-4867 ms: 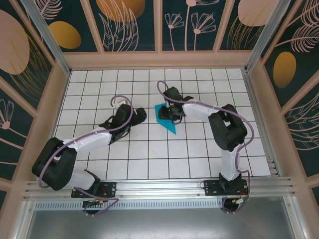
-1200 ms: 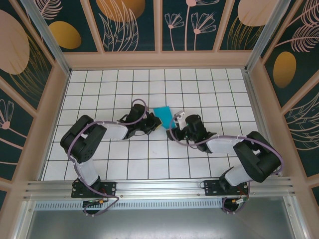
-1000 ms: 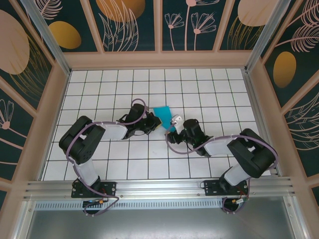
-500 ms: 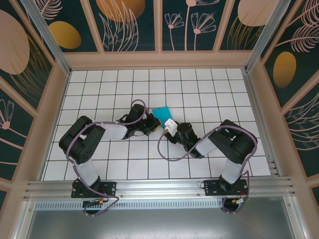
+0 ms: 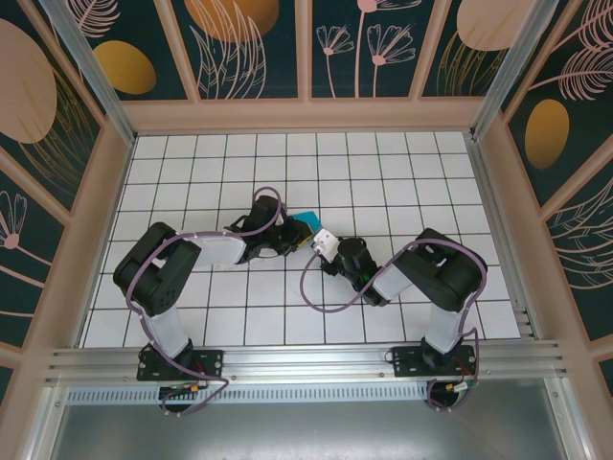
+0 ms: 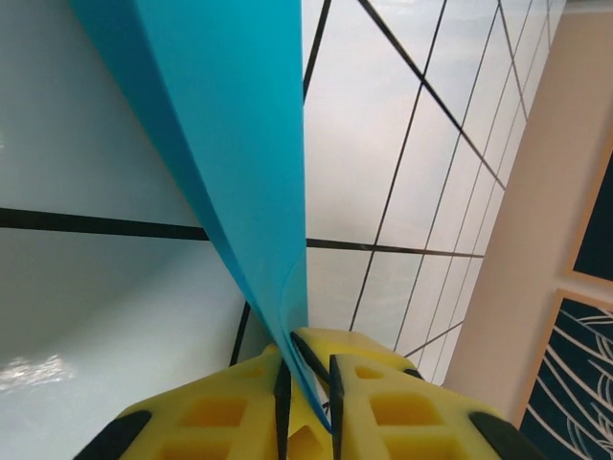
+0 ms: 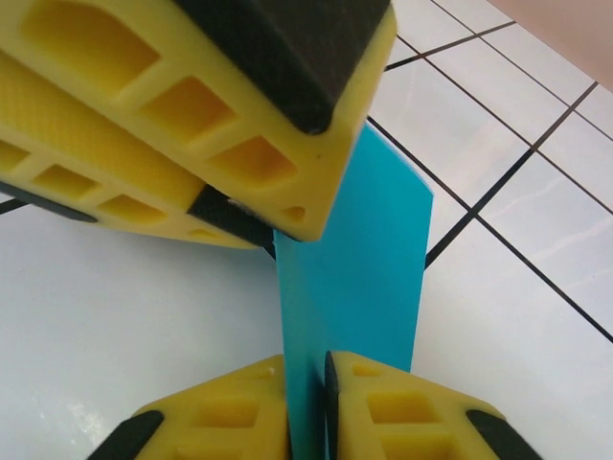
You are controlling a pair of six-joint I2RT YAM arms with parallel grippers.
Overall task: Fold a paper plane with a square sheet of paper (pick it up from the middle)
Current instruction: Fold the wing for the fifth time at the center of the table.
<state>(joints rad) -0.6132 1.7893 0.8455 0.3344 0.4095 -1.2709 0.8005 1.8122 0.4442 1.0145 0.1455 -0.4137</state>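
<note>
The teal-blue paper (image 5: 306,220) is a folded piece held off the white tiled table, seen almost edge-on from above between the two grippers. My left gripper (image 5: 293,233) is slightly open around one end; in its wrist view the paper (image 6: 230,144) runs down as a creased strip into the yellow jaws (image 6: 306,374). My right gripper (image 5: 322,241) is slightly open around the paper close beside it; in its wrist view the paper (image 7: 359,259) stands upright between the jaws (image 7: 306,383), with the left gripper's yellow fingers (image 7: 192,96) close above it.
White grid-tiled table (image 5: 383,172) ringed by beige wooden walls (image 5: 306,115). Both arms fold inward at the table's middle, their purple cables looping near the grippers. A wall edge (image 6: 536,240) lies beyond the tiles in the left wrist view.
The right gripper stayed close to the paper and partly closed around it. The left gripper closed, then opened slightly, around the paper, which now shows smaller and more edge-on from above.
</note>
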